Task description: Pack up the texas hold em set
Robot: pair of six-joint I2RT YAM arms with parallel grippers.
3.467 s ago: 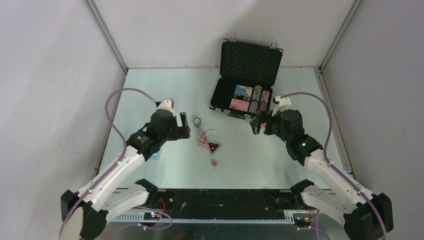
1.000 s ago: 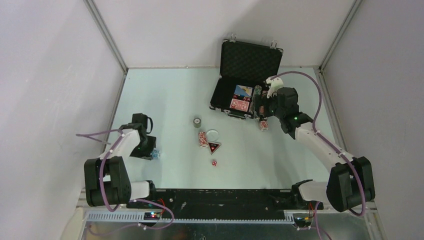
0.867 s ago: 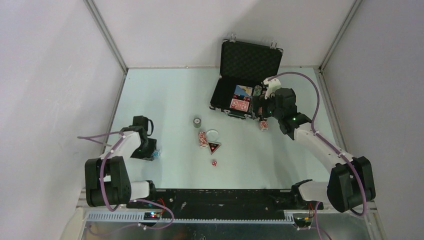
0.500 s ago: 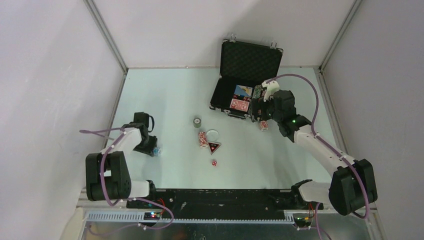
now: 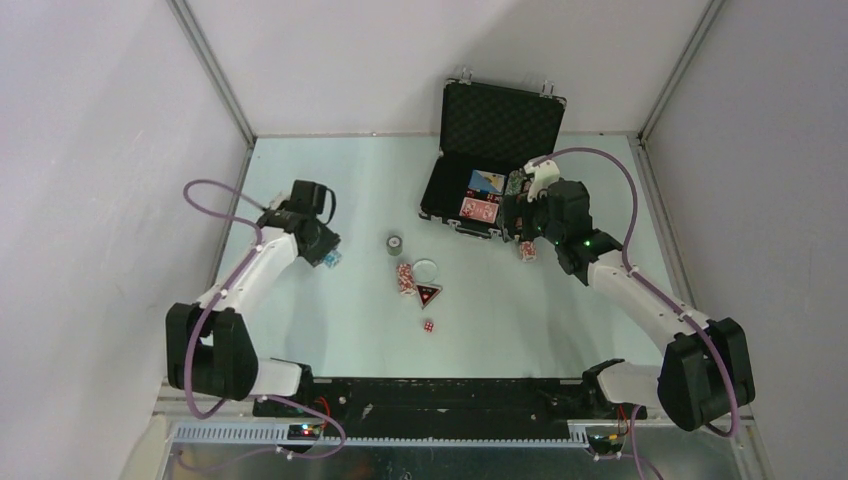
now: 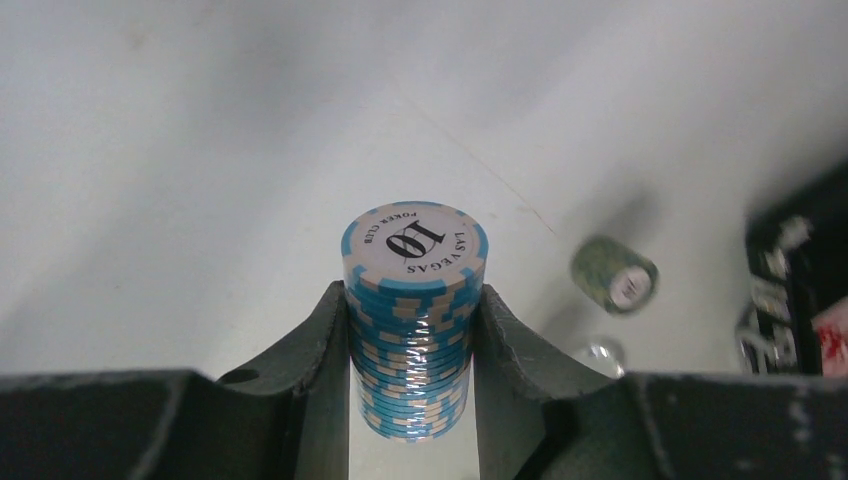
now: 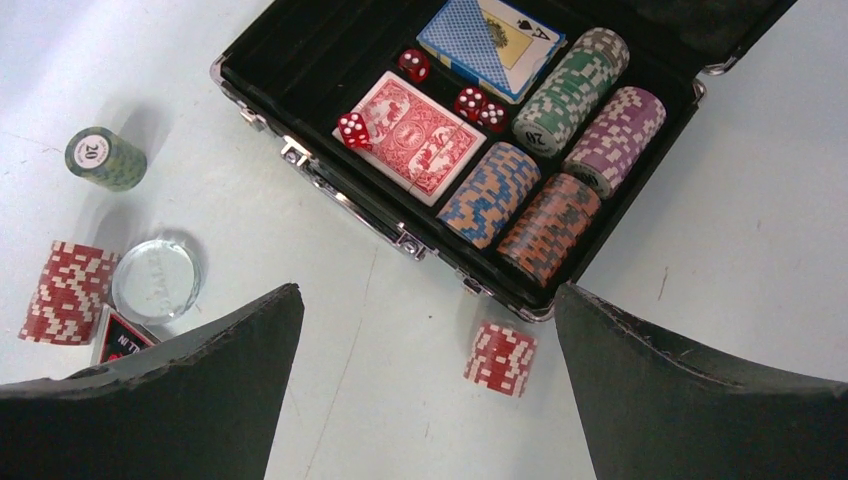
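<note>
Your left end effector (image 6: 414,305) clamps the blue chip stack (image 6: 414,240); carry it level to the briefcase (image 5: 500,120). Your right end effector (image 7: 425,330) hangs open above the red stack (image 7: 500,358).

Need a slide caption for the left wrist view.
Left gripper grips a blue chip stack marked 10; green chip stack on the table beyond.
</note>
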